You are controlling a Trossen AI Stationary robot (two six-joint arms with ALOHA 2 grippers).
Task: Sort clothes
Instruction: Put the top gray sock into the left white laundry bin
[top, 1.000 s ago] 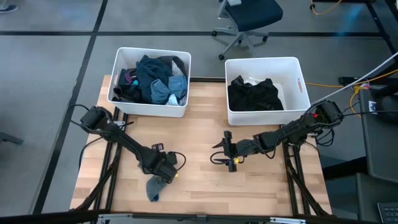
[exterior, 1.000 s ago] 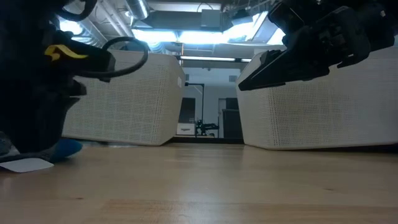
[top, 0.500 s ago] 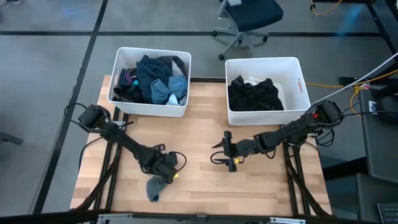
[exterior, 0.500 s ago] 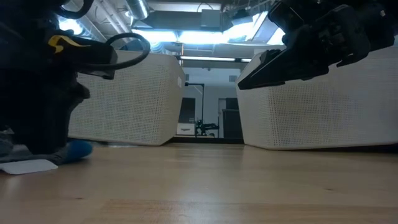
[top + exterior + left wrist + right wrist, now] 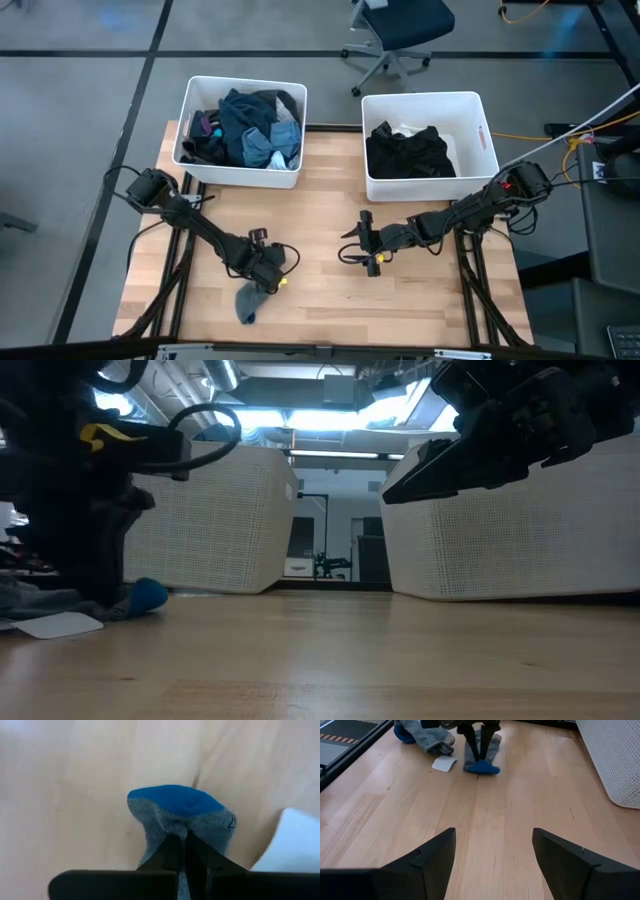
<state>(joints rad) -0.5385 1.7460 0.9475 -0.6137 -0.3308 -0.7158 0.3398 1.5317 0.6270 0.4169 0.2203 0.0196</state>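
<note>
Grey-blue knitted sock with a bright blue toe (image 5: pixel 180 812) lies near the front left corner of our pale wooden worktop (image 5: pixel 330 300), and our left gripper (image 5: pixel 268 270) has pinched shut on its fabric. Our right gripper (image 5: pixel 362 247) waits near the worktop's middle, jaws wide and empty. We judge the pinch thin: on lifting, the sock could slip free, or drag the white paper tag (image 5: pixel 444 763) and the second grey sock (image 5: pixel 422 734) beside it.
</note>
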